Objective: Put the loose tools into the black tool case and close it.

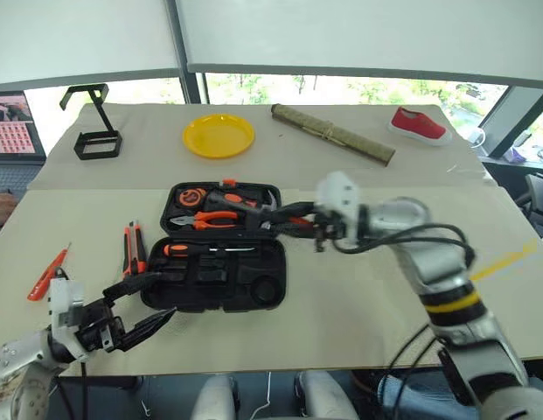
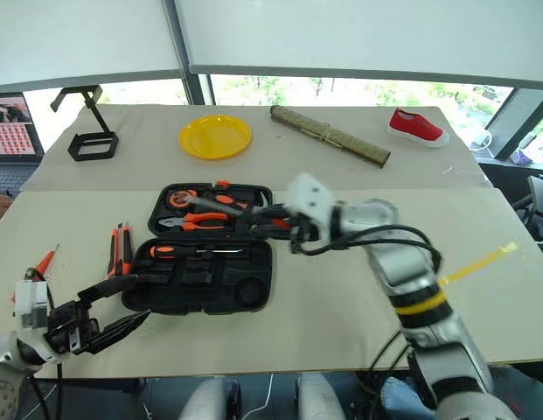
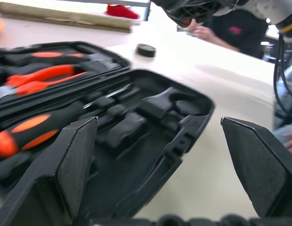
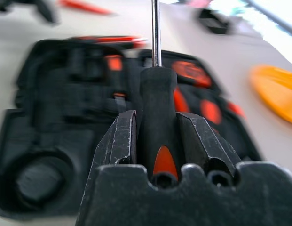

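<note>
The black tool case (image 1: pixel 214 258) lies open; right claw (image 4: pixel 156 136) grips a screwdriver (image 4: pixel 156 117), left claw (image 3: pixel 160 155) gapes empty.

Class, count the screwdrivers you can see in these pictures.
3: one in the right claw over the case, one lying in the case's near half, one red on the table, left. Others may be hidden.

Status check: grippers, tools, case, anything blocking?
Right gripper shut on screwdriver, over open tool case. Left gripper open, empty, at case's near edge. Utility knife, red screwdriver, tape roll loose on table. Nothing blocking.
</note>
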You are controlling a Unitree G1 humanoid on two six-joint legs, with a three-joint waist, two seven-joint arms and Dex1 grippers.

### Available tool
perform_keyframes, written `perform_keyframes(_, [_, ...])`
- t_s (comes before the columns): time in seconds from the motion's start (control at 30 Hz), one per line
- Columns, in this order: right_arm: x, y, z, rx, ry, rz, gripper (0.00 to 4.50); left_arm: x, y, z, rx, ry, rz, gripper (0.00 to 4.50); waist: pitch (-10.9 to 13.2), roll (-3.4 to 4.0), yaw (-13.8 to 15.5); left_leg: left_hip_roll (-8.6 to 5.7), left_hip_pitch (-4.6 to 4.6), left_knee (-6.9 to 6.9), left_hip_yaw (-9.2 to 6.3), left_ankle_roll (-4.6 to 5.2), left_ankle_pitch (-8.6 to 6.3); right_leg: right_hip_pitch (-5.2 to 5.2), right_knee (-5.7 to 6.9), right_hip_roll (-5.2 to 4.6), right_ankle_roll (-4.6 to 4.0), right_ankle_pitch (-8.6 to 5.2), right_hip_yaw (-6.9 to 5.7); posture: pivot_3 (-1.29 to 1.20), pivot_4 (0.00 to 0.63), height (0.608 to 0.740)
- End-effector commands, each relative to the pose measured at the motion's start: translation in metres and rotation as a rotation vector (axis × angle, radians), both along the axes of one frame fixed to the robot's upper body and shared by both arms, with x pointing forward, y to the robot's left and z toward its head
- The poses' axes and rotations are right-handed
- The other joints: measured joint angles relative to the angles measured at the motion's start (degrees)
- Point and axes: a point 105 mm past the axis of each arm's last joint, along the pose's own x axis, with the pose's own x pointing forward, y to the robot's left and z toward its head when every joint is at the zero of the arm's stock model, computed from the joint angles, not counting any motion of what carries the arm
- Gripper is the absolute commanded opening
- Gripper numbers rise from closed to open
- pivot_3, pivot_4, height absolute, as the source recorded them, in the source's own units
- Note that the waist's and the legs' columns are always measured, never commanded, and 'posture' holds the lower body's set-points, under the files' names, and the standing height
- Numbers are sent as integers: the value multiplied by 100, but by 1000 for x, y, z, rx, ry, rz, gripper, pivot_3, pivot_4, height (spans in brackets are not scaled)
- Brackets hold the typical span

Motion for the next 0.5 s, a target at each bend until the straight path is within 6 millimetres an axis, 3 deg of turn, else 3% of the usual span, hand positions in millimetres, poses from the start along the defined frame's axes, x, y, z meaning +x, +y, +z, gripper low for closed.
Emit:
perform_keyframes(0.03, [0,21,-16,-107,95,-6,994,-8,16,13,17,-52,97,4500,2,-4,31,-1,-4,0,3,0,0,-4,-1,-7,0,0,1,0,150,740])
perform_keyframes(0.2, [7,24,-40,-242,115,-47,994,-18,17,7,14,-40,152,4500,2,-8,115,-12,-7,0,5,-1,1,-7,-2,-31,5,0,-6,0,150,740])
perform_keyframes(0.5, [17,37,-49,-249,163,-95,994,-18,11,4,20,-37,150,4500,2,-10,108,-6,-2,0,10,-2,1,-9,2,-8,-4,1,-5,0,150,740])
